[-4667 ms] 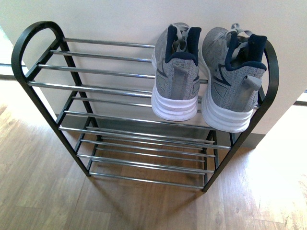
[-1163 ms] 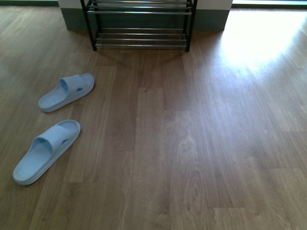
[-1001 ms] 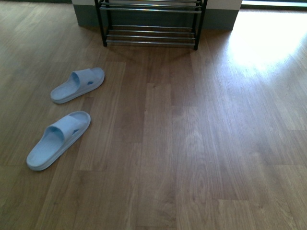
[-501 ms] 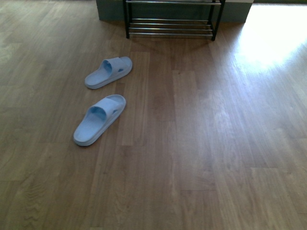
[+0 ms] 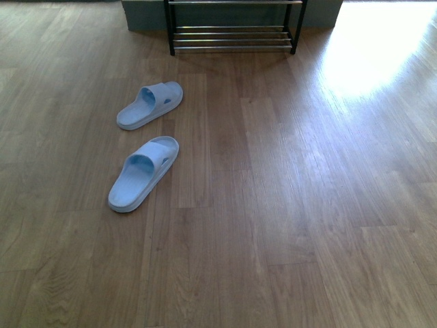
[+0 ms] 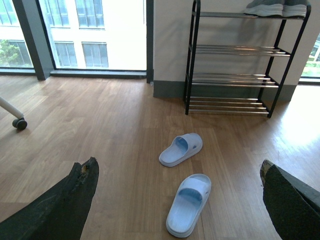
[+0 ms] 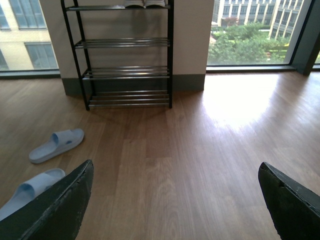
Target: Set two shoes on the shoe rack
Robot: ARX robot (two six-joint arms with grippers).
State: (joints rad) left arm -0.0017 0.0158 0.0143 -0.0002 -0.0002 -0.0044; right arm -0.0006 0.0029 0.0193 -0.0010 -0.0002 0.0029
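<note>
Two pale blue slide sandals lie on the wood floor, one farther (image 5: 149, 106) and one nearer (image 5: 143, 173), both left of centre. The shoe rack (image 5: 232, 37) stands against the wall beyond them; the front view shows only its lowest rods. In the left wrist view the grey sneakers (image 6: 275, 7) rest on the rack's (image 6: 235, 80) top tier. My left gripper (image 6: 178, 164) hangs open above the floor, with the slides (image 6: 189, 204) framed between its fingers. My right gripper (image 7: 175, 165) is open over bare floor, with the slides (image 7: 56, 145) off to one side. Neither holds anything.
Tall windows (image 6: 95, 35) flank the wall section behind the rack. A caster wheel (image 6: 20, 123) of some furniture stands far from the slides, near the window. A bright sun patch (image 5: 372, 55) lies on the floor right of the rack.
The front view dropped from the rack's top tier with the sneakers down to the floor. The slides have then drifted from the left edge toward the middle.
</note>
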